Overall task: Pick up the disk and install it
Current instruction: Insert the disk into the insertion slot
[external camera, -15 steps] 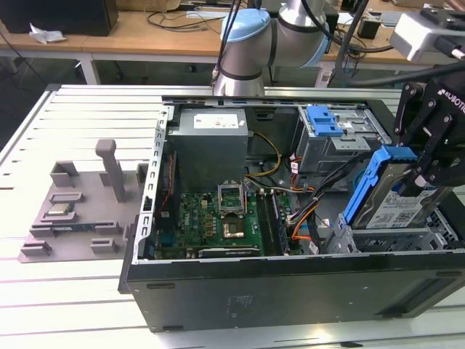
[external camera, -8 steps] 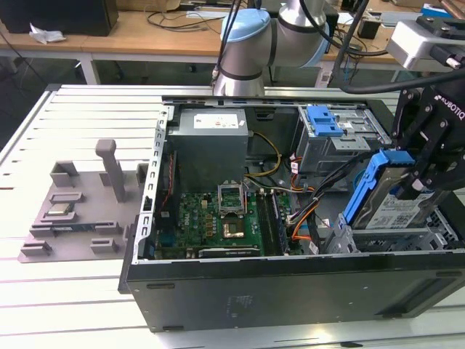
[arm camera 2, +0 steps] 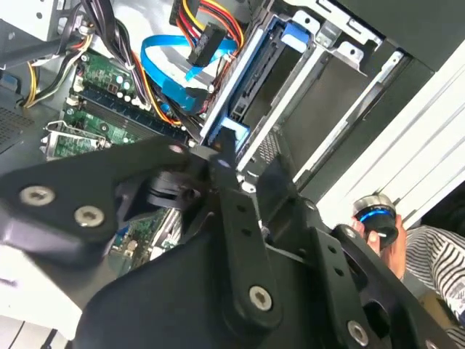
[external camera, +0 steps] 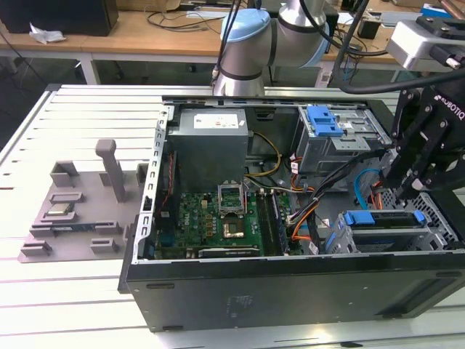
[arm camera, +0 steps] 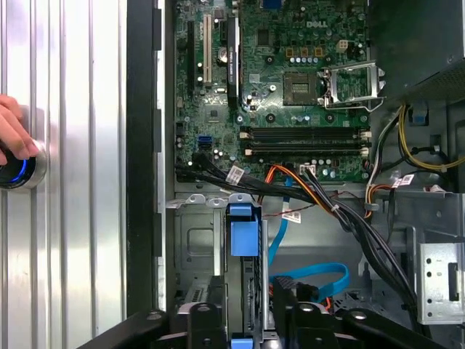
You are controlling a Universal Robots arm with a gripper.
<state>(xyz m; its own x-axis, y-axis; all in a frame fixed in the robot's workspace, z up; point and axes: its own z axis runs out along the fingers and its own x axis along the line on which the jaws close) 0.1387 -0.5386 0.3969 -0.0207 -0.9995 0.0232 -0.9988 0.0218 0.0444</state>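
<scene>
Blue plastic marks your disk [external camera: 385, 220] in the exterior view: it stands on edge in the grey drive cage [external camera: 436, 218], at about 4 o'clock in the open case [external camera: 290, 291]. Its long axis runs from 9 to 3 o'clock. The gripper [external camera: 405, 190] hangs just above it, towards its 3 o'clock end, and from here you cannot tell how far apart the jaws stand. The gripper body carries white lettering. A white label sits on the power supply [external camera: 211, 145] at 12 o'clock, its print too fine to read. A second blue latch [external camera: 323, 120] lies well apart at 1 o'clock.

In the second wrist view, you see the disk [arm camera 2: 254, 80] edge-on, running lengthwise away from the gripper [arm camera 2: 251, 171], and its bright blue tab is just beyond one black finger [arm camera 2: 225, 156]. A hand [arm camera 2: 392, 243] rests on a round button [arm camera 2: 375, 214] with a blue glow, out on the slatted table [arm camera 2: 407, 145].

In the first wrist view, your jaws stand apart, one finger [arm camera: 207, 320] on each side of the disk [arm camera: 243, 229], so its thin edge lies between them. You cannot tell whether the pads touch it. The disk's long axis points from the gripper [arm camera: 247, 316] towards the green board [arm camera: 290, 94]. That board bears white printing. The hand [arm camera: 11, 138] is on the button [arm camera: 18, 171] here too.
</scene>
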